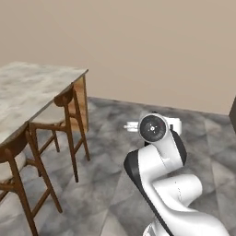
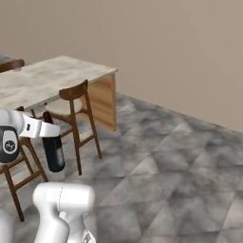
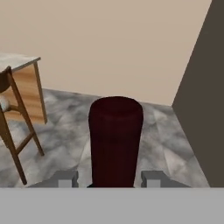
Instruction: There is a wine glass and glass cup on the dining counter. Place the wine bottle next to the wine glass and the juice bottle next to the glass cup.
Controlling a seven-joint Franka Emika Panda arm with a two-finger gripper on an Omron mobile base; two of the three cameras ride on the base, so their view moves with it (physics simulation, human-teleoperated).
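My gripper (image 2: 46, 129) is shut on the wine bottle (image 2: 54, 151), a near-black bottle with a dark-red neck that hangs upright above the floor. In the hand view the dark-red neck of the wine bottle (image 3: 116, 146) stands between my two fingertips (image 3: 66, 178), with the gripper (image 3: 109, 180) closed around it. The dining counter (image 2: 61, 71), with its pale marbled top, lies off to the left beyond the stools, and its bare end (image 1: 32, 85) shows in the left base view. The wine glass, glass cup and juice bottle are out of view.
Wooden bar stools (image 1: 69, 124) (image 2: 76, 114) stand along the counter's near side. A grey marbled floor (image 2: 166, 161) stretches open to the right. A dark cabinet side (image 3: 205, 96) rises at the right of the hand view. A beige wall closes the back.
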